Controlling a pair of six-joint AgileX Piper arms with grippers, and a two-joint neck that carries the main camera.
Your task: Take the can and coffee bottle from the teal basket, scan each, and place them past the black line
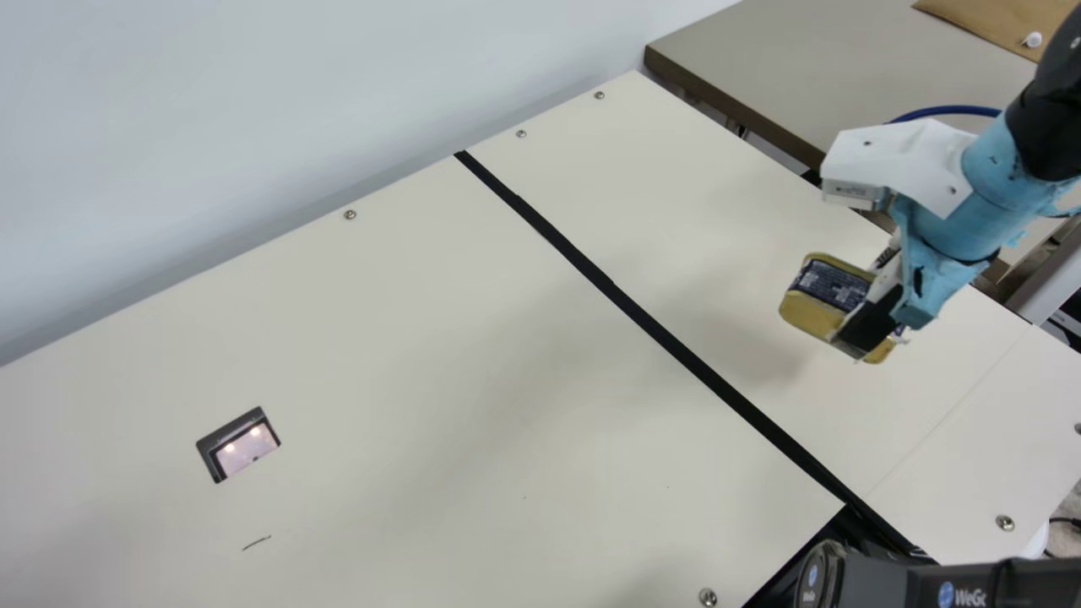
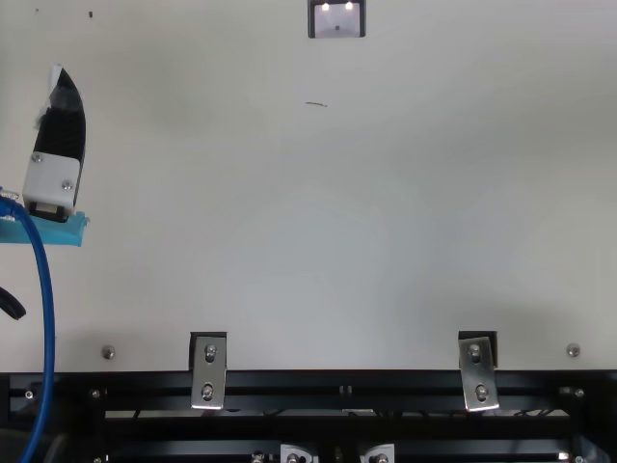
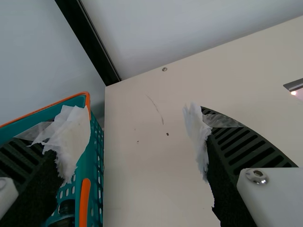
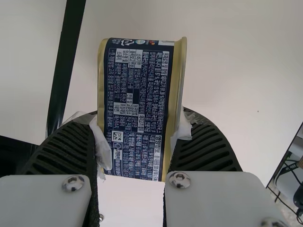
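In the main view the right hand (image 1: 861, 300) is closed on the gold-edged can (image 1: 812, 311), which it holds tilted above the desk (image 1: 473, 355), past the black line (image 1: 567, 248). The can's navy label carries pale print; a black housing (image 1: 870, 583) at the bottom edge bears white lettering and round blue logos. A lit scanner window (image 1: 245, 449) is set into the desk. The top view has the left hand (image 2: 60, 87) over the desk, near a blue cable (image 2: 46, 318). In the left wrist view its fingers are spread wide, white scraps at their tips, with the orange-rimmed teal basket (image 3: 97, 156) behind one; low in it is something dark, too hidden to name. In the right wrist view, ribbed fingers pinch the can from both sides; its label shows dense white print, a recycling mark and a small square code.
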